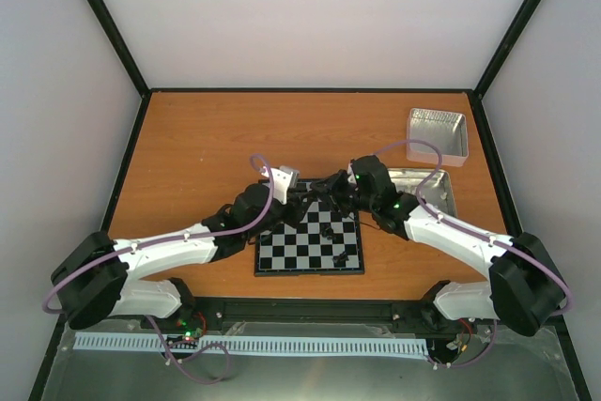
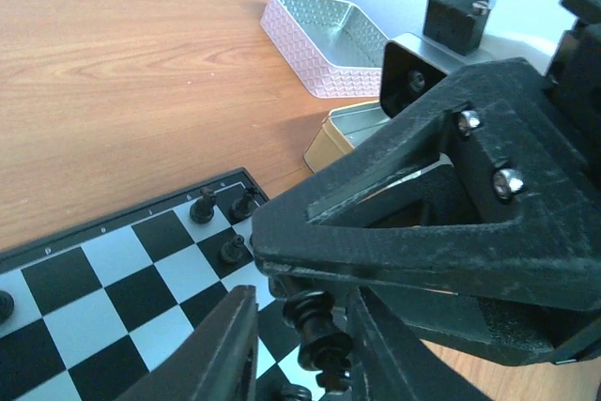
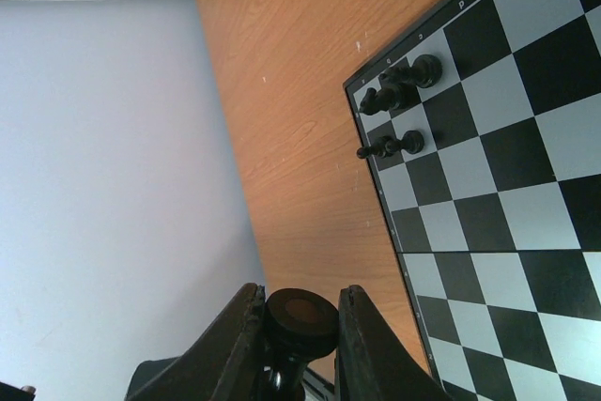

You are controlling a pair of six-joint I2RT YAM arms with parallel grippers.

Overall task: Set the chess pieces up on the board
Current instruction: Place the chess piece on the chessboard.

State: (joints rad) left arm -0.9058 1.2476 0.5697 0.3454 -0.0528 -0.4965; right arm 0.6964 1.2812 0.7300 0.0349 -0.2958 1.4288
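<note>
Chess pieces [image 3: 413, 72] — tiny, black — only partly set: three clustered by the far right corner of the board [image 1: 282, 255], on the side of the silver tins [image 2: 329, 39], a couple more further in on the right half. One black piece [image 3: 300, 315] up off the squares, pinched between the narrow jaws of the right gripper [image 3: 299, 302], round base toward its wrist camera, over the board's far edge. Left gripper [image 2: 302, 312] set narrow around what looks like that same piece, one finger apparently against it, a sliver of pale square visible beside the other — real contact impossible to tell. Judged a hand-over from right to left, probably for turning the piece upright. To do it well: hold the right grip firm and motionless; close the left fingers squarely on the ribbed stem, not on the head; confirm a two-sided bite before letting go on the right; back the right gripper straight out, away from the stem. Then lower base first, upright, onto a free far-row square, well away from the three standing neighbours, easily toppled by a passing finger.
</note>
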